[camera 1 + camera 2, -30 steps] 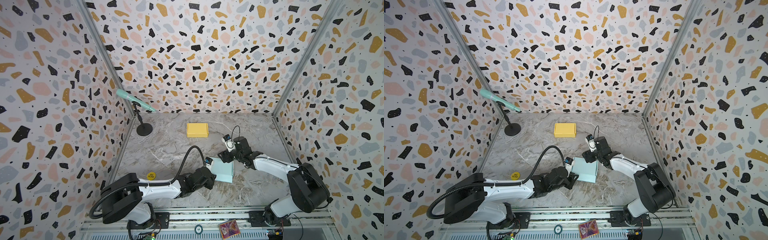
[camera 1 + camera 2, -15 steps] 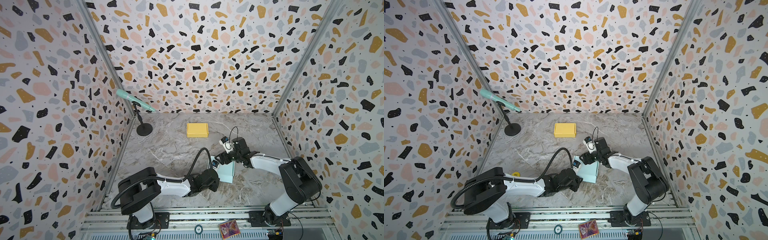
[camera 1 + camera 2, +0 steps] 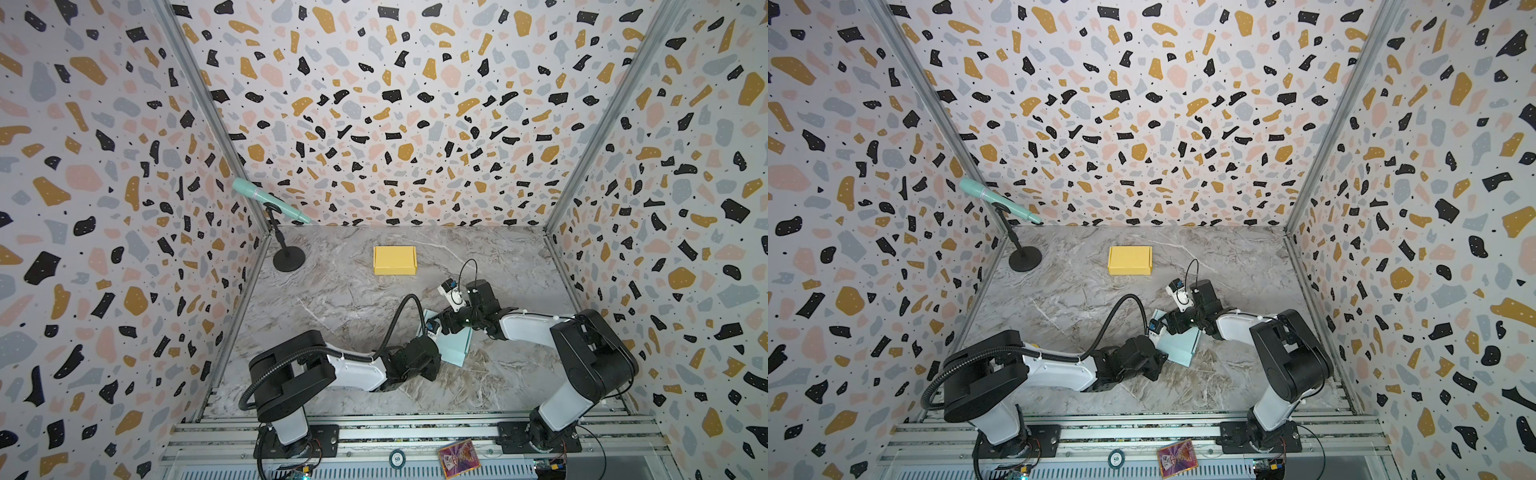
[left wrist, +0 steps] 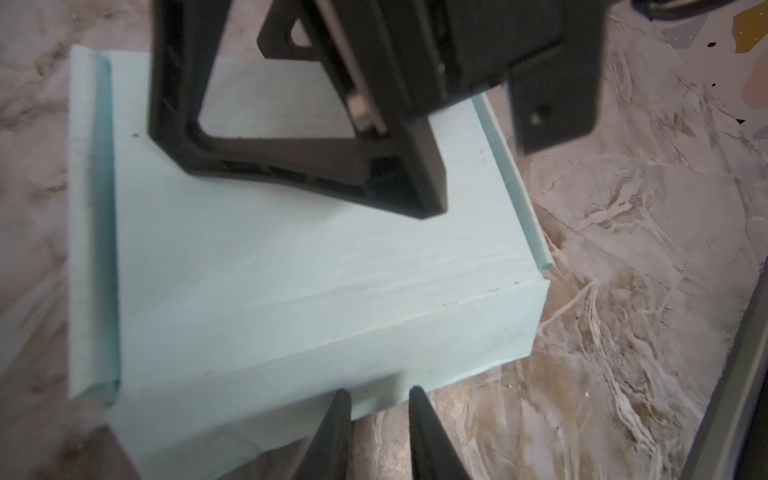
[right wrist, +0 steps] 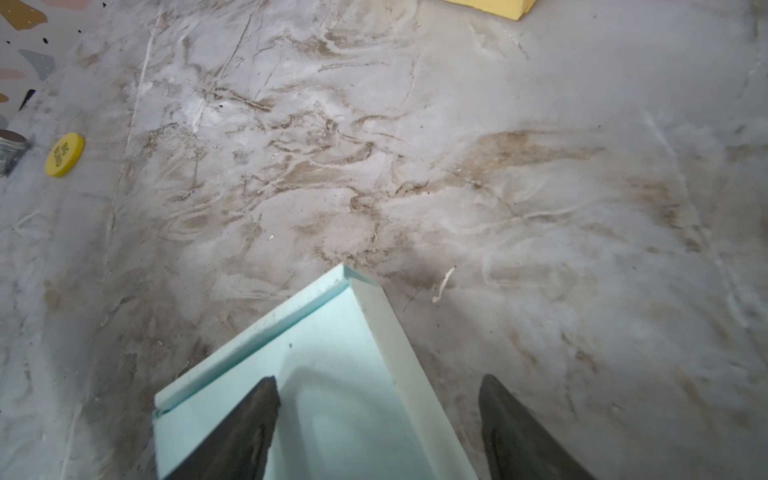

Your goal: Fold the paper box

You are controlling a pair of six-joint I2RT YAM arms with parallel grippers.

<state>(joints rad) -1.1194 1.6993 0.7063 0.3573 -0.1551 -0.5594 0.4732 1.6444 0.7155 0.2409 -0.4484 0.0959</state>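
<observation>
Though half hidden beneath right claw [image 5: 378,386], paper box [image 4: 291,270] beside left claw [image 4: 379,394].

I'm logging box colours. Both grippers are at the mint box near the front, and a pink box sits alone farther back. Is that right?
Not quite: the box farther back is yellow, not pink, as both top views show. The left gripper and right gripper are indeed at the mint box.

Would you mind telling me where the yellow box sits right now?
In both top views the yellow box lies toward the rear of the marble table, right of the microphone stand and apart from the pale blue box.
</observation>
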